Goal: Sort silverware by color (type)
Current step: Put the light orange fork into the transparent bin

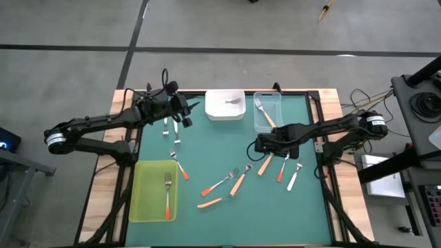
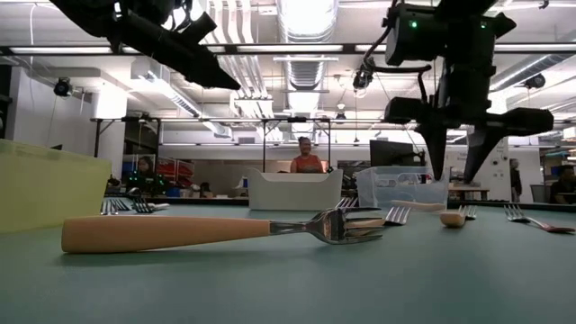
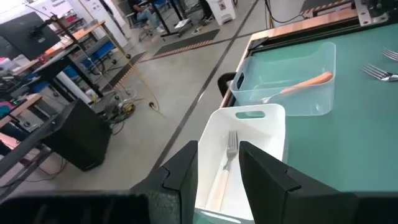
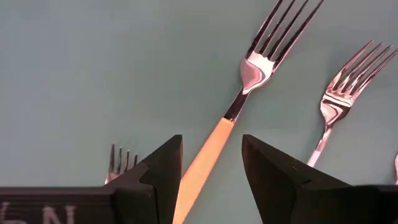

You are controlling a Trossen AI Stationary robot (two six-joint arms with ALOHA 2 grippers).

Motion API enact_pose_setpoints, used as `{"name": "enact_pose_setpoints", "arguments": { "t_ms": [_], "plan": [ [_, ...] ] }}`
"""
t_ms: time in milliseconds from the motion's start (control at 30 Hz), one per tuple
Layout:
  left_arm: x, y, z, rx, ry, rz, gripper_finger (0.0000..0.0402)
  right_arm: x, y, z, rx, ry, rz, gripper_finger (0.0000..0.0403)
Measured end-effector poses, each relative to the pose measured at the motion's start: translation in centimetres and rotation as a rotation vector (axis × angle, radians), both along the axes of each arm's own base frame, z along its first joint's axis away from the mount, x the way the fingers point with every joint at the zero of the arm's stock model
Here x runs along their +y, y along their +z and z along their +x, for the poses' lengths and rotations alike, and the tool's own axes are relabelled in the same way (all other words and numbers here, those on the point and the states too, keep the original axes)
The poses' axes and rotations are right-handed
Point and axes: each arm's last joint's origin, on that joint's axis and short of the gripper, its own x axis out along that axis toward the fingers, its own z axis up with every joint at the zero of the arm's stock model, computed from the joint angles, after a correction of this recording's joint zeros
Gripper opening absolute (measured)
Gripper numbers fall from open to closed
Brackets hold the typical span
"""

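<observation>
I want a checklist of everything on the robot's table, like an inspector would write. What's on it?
Surface: green mat on a wooden table.
Job's things: one fork each in the yellow-green tray, the white tray and the clear tray; more forks lie loose on the mat, among them a light orange fork and a white-handled one.
Clutter: nothing seen.
Grippers: left gripper raised near the white tray, open, holding nothing; right gripper open, its fingers either side of the light orange fork's handle.
Cables: bundles at the table's right edge.
Surroundings: workshop benches; a person beyond the table.
</observation>
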Motion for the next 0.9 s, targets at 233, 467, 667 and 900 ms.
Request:
{"name": "enact_pose_setpoints", "arguments": {
  "t_ms": [233, 467, 667, 900],
  "plan": [
    [0.0, -0.2, 0.0, 0.015, -0.002, 0.005, 0.0100, 0.0, -1.1, -0.3, -0.015, -0.036, 0.005, 0.0157],
    [0.0, -0.2, 0.0, 0.015, -0.003, 0.005, 0.0100, 0.0, -1.4, -0.4, -0.014, -0.044, -0.006, 0.0157],
    [0.0, -0.2, 0.0, 0.016, -0.003, 0.007, 0.0100, 0.0, -2.0, -0.6, 0.007, -0.055, -0.014, 0.0157],
    [0.0, -0.2, 0.0, 0.017, -0.003, 0.007, 0.0100, -0.1, -3.4, -0.1, 0.024, -0.045, -0.013, 0.0157]
  ]
}}
